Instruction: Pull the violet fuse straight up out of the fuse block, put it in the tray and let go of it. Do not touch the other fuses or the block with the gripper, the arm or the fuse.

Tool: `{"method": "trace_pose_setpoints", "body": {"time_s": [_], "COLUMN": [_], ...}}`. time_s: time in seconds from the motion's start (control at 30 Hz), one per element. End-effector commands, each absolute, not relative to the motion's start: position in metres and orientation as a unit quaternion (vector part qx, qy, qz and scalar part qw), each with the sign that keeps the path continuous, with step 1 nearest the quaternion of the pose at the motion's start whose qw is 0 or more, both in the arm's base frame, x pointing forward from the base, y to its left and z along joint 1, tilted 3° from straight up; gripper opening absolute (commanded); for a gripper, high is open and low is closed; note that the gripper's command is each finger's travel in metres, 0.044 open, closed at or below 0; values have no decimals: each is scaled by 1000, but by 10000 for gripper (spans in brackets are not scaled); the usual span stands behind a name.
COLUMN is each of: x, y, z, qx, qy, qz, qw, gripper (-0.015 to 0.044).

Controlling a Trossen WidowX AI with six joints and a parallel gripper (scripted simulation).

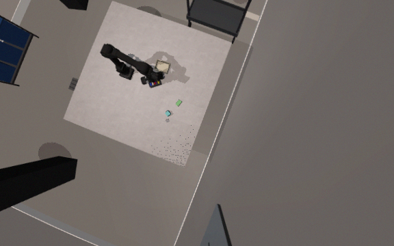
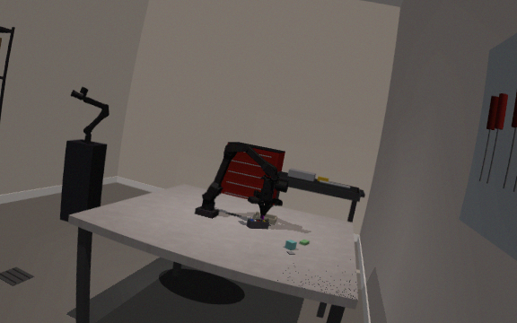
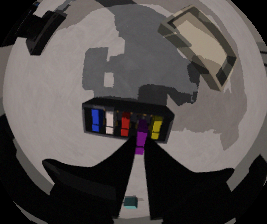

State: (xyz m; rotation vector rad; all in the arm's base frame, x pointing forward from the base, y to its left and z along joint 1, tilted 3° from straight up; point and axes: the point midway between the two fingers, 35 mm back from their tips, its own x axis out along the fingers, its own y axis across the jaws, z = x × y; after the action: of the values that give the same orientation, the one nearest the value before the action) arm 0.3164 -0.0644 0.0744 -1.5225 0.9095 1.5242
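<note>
On the pale, matte bench (image 2: 160,233) I see my black arm (image 1: 128,63) bent over the work area. Just beyond it sits the tray (image 3: 200,42), a shallow rectangular pan with a dark rim and a cream floor; I see nothing lying in it. Beside the tray stands the fuse block (image 3: 127,106), a dark box holding a row of small upright fuses: blue (image 3: 95,121), white (image 3: 109,123), red (image 3: 125,125) and yellow (image 3: 156,128). My pincer (image 3: 141,152) is clamped narrow on the violet fuse (image 3: 141,140), which stands upright between the red and yellow ones, long axis vertical, its lower end at the block's front edge. Well apart lie a teal cube (image 2: 290,244) and a flat green block (image 2: 304,242).
</note>
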Motion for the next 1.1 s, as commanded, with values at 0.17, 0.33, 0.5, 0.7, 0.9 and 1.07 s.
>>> {"method": "trace_pose_setpoints", "body": {"time_s": [0.17,0.33,0.5,0.7,0.9,1.07], "x": [316,316,316,316,319,328], "y": [-64,-64,-65,-65,-57,-30], "z": [80,84,92,102,103,105], "qx": [-599,-599,-599,-599,-599,-599], "qy": [356,356,356,356,356,355], "qz": [600,600,600,600,600,600], "qw": [392,392,392,392,393,393], "gripper": [0,0,0,0,0,0]}}
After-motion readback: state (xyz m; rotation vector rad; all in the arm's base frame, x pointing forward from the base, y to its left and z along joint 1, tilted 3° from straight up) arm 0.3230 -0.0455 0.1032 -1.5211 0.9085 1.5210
